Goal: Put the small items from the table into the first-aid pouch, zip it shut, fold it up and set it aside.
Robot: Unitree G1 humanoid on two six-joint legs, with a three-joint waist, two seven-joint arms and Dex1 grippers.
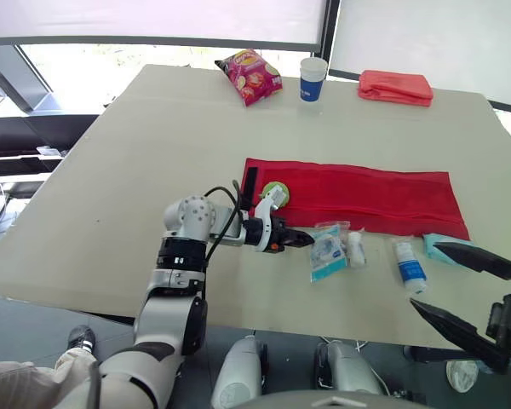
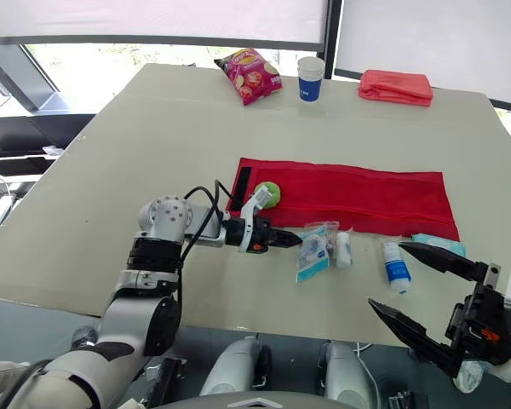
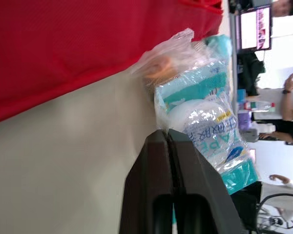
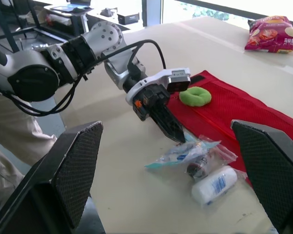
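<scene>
Centre-right of the head frame: red pouch [image 1: 358, 198] lying flat and unfolded on the table [image 1: 111, 170], a green ring [image 1: 276, 192] on its left end. Just below its lower edge, left to right: plastic packet [image 1: 329, 253], white roll [image 1: 355, 249], blue-labelled tube [image 1: 409, 266], teal pack [image 1: 439, 247]. Left gripper [image 1: 307, 239] clenched on the packet; right gripper [image 1: 423, 275] released, spread wide at lower right; snack bag [image 1: 249, 75], cup [image 1: 312, 78] and folded red cloth [image 1: 396, 87] along the top.

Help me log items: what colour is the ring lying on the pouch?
The ring is green; right wrist view.
</scene>
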